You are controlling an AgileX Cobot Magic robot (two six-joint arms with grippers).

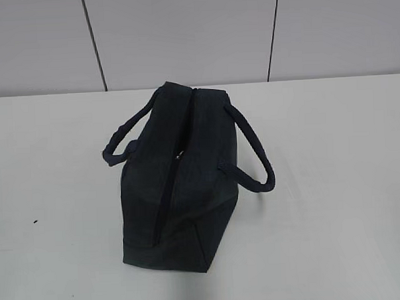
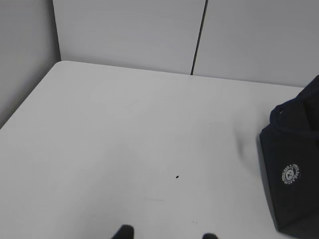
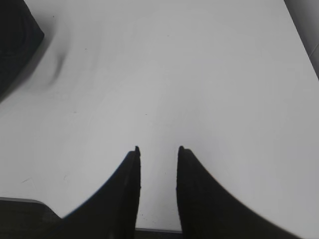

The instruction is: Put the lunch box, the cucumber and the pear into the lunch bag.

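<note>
The dark navy lunch bag (image 1: 181,184) stands in the middle of the white table, with its zipper line running along the top toward me and one loop handle hanging to each side. Its top looks closed. The lunch box, the cucumber and the pear are out of view. My left gripper (image 2: 167,235) is open and empty over bare table, with the bag's end (image 2: 294,164) to its right. My right gripper (image 3: 158,149) is open and empty over bare table, with a corner of the bag (image 3: 17,35) at its far left. Neither gripper shows in the exterior view.
The white table (image 1: 334,184) ends at a grey panelled wall (image 1: 181,31) behind the bag. In the left wrist view the table's left edge and rounded back corner (image 2: 55,67) show. A small dark speck (image 2: 177,176) lies on the table.
</note>
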